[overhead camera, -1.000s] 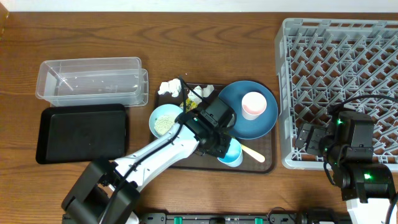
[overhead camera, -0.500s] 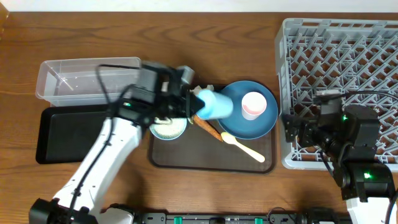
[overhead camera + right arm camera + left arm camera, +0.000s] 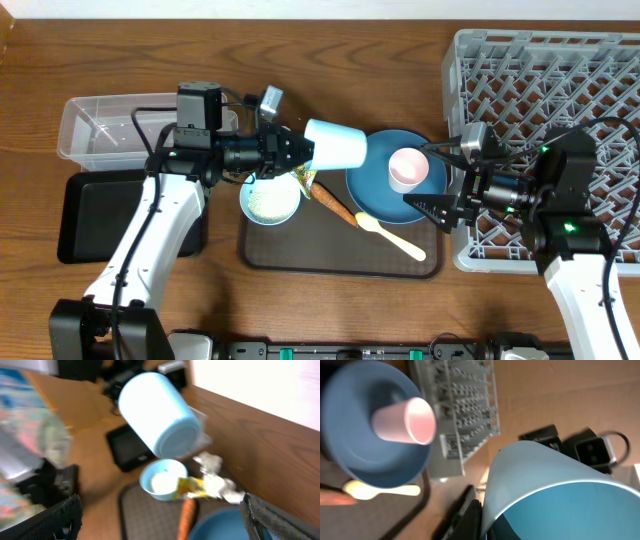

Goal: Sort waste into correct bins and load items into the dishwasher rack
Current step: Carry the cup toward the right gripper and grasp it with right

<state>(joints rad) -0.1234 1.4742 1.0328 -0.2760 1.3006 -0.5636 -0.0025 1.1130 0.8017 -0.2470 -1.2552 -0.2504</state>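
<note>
My left gripper (image 3: 298,152) is shut on the small light blue cup (image 3: 336,145) and holds it on its side above the brown tray; the cup covers the lower right of the left wrist view (image 3: 560,490). The pink cup (image 3: 405,168) stands on the dark blue plate (image 3: 375,195). My right gripper (image 3: 425,178) is open and empty, its fingers reaching over the plate's right edge, beside the pink cup. A bowl holding rice (image 3: 270,200), a yellow-green wrapper (image 3: 305,180), the carrot (image 3: 332,205) and the yellow spoon (image 3: 390,236) lie on the tray. White tissue wads (image 3: 215,467) show behind the wrapper.
The brown serving tray (image 3: 300,258) sits at the centre. The clear tub (image 3: 100,130) and the black tray (image 3: 75,215) are at the left. The grey dishwasher rack (image 3: 550,80) stands at the right, under my right arm.
My left gripper lifted the light blue cup from the tray's front, up and back, tipping it sideways. My right gripper swung left over the plate's edge, its jaws wide open.
</note>
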